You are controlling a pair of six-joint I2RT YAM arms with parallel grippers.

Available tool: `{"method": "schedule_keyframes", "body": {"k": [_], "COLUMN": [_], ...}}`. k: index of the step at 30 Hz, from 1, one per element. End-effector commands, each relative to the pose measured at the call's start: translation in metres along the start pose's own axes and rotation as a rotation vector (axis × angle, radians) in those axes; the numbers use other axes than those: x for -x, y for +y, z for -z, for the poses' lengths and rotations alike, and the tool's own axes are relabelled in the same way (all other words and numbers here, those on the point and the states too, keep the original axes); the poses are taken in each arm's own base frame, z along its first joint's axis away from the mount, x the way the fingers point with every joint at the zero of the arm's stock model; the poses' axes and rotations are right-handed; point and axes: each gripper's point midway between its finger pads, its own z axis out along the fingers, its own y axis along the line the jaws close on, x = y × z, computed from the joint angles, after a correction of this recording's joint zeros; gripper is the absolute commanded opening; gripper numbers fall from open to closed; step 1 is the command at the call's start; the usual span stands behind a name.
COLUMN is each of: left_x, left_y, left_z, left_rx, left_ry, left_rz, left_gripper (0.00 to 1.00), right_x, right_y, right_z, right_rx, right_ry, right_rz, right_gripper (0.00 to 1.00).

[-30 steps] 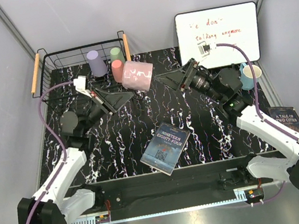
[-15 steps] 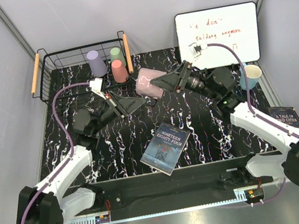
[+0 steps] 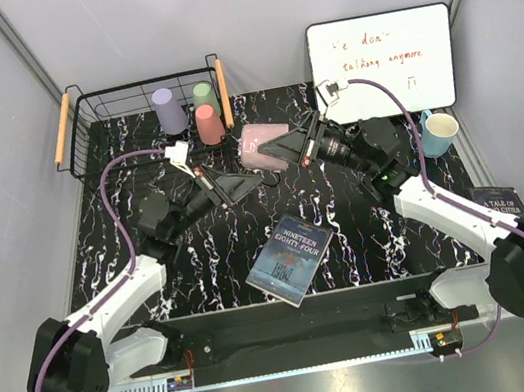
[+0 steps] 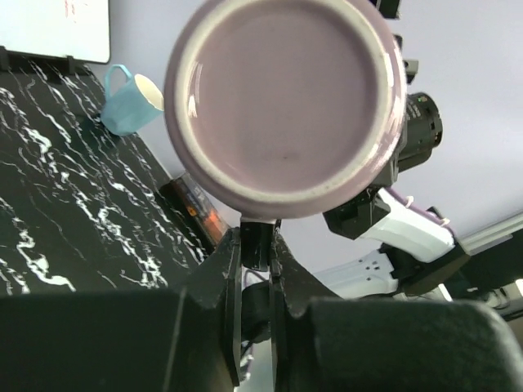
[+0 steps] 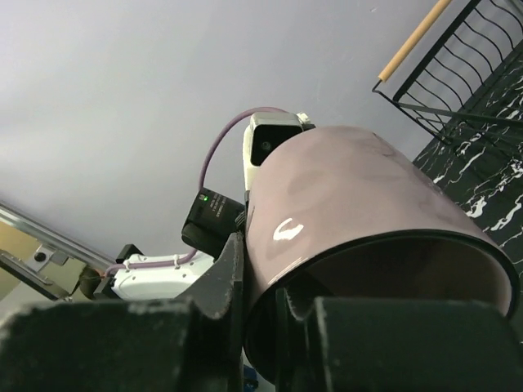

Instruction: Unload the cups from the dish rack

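Top external view: a mauve cup (image 3: 264, 144) hangs sideways above the table (image 3: 346, 214). By its dark handle the left gripper (image 3: 254, 171) pinches it; the right gripper (image 3: 289, 146) pinches its open rim.

So in the last second the left gripper (image 3: 256, 173) carried the mauve cup (image 3: 263, 141) away from the dish rack (image 3: 61, 128) and out toward the right gripper (image 3: 286, 151). That one moved in with its jaws wide, and it's now clamped on the rim right at its fingertips.
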Motion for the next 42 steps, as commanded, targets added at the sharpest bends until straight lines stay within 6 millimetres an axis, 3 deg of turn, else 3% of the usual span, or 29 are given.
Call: {"method": "schedule_keyframes", "body": {"k": [1, 3, 6, 7, 8, 11, 12, 14, 15, 16, 17, 18, 19, 21, 25, 28, 29, 34, 35, 40, 42], "left_x": [0.011, 0.014, 0.019, 0.02, 0.022, 0.024, 0.028, 0.029, 0.035, 0.036, 0.037, 0.047, 0.04, 0.041, 0.023, 0.009, 0.009, -0.003, -0.008, -0.024, -0.033], "left_y": [-0.033, -0.029, -0.023, -0.018, -0.02, -0.01, -0.013, 0.0, 0.001, 0.014, 0.022, 0.027, 0.047, 0.065, 0.106, 0.122, 0.123, 0.141, 0.144, 0.155, 0.158], "left_z": [0.001, 0.002, -0.002, -0.004, -0.006, -0.011, -0.014, -0.017, -0.02, -0.019, -0.019, -0.02, -0.014, -0.008, 0.013, 0.023, 0.023, 0.041, 0.045, 0.052, 0.054], "left_rx": [-0.103, -0.074, -0.033, -0.02, -0.024, 0.011, 0.009, 0.06, 0.075, 0.136, 0.175, 0.224, 0.314, 0.409, 0.591, 0.665, 0.673, 0.792, 0.804, 0.833, 0.833], "left_ry": [-0.054, -0.069, -0.074, -0.072, -0.072, -0.059, -0.06, -0.045, -0.05, -0.048, -0.046, -0.079, -0.054, -0.075, -0.042, -0.005, -0.002, 0.033, 0.039, 0.074, 0.1], "left_rz": [-0.098, -0.12, -0.125, -0.12, -0.121, -0.105, -0.108, -0.092, -0.095, -0.074, -0.084, -0.095, -0.092, -0.08, -0.01, 0.044, 0.042, 0.079, 0.091, 0.148, 0.175], "left_gripper": [0.0, 0.06, 0.23, 0.38, 0.46, 0.85, 0.9, 0.99, 0.99, 0.99, 0.99, 0.99, 0.99, 0.99, 0.99, 0.99, 0.99, 0.99, 0.99, 0.99, 0.99], "right_x": [0.012, 0.013, 0.016, 0.018, 0.019, 0.025, 0.027, 0.032, 0.038, 0.051, 0.048, 0.061, 0.078, 0.082, 0.099, 0.1, 0.105, 0.111, 0.122, 0.129, 0.144], "right_y": [0.007, 0.01, 0.014, 0.015, 0.019, 0.025, 0.027, 0.025, 0.027, 0.019, 0.002, 0.0, -0.017, -0.046, -0.102, -0.142, -0.164, -0.224, -0.227, -0.268, -0.273], "right_z": [0.003, 0.01, 0.02, 0.022, 0.028, 0.041, 0.044, 0.054, 0.058, 0.064, 0.077, 0.084, 0.101, 0.124, 0.167, 0.178, 0.187, 0.203, 0.204, 0.212, 0.211], "right_rx": [0.024, 0.002, -0.04, -0.056, -0.071, -0.116, -0.132, -0.2, -0.23, -0.315, -0.432, -0.512, -0.663, -0.89, -1.264, -1.377, -1.445, -1.609, -1.615, -1.694, -1.713], "right_ry": [-0.049, -0.065, -0.08, -0.092, -0.096, -0.124, -0.132, -0.153, -0.166, -0.218, -0.203, -0.223, -0.299, -0.259, -0.251, -0.196, -0.181, -0.118, -0.139, -0.07, -0.079], "right_rz": [0.08, 0.092, 0.133, 0.155, 0.164, 0.206, 0.219, 0.247, 0.29, 0.302, 0.291, 0.335, 0.349, 0.377, 0.388, 0.317, 0.279, 0.176, 0.158, 0.069, 0.087], "right_gripper": [0.0, 0.0, 0.0, 0.0, 0.0, 0.0, 0.0, 0.0, 0.0, 0.0, 0.0, 0.0, 0.0, 0.0, 0.0, 0.0, 0.0, 0.0, 0.0, 0.0, 0.0]}}
